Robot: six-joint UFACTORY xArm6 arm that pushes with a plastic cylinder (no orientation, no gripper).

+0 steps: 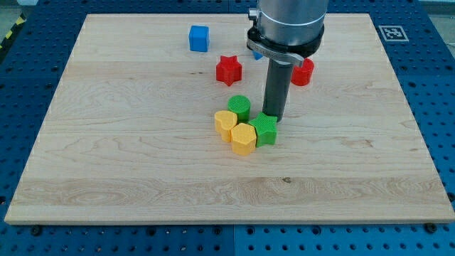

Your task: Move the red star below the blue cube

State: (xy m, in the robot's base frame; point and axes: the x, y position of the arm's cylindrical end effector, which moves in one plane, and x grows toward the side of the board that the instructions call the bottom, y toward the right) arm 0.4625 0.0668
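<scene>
My tip [274, 117] touches the green star [264, 129]; red star [229, 70] sits below-right of blue cube [199, 38]. No claw fitted.

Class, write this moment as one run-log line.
my tip: touching green star | red star: lower right of blue cube, apart | move: not done

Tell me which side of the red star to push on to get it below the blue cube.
Contact the red star on its right-hand side and push toward the view's left: the blue cube sits up-left of it. My tip is now by the green star, so circle round.
</scene>
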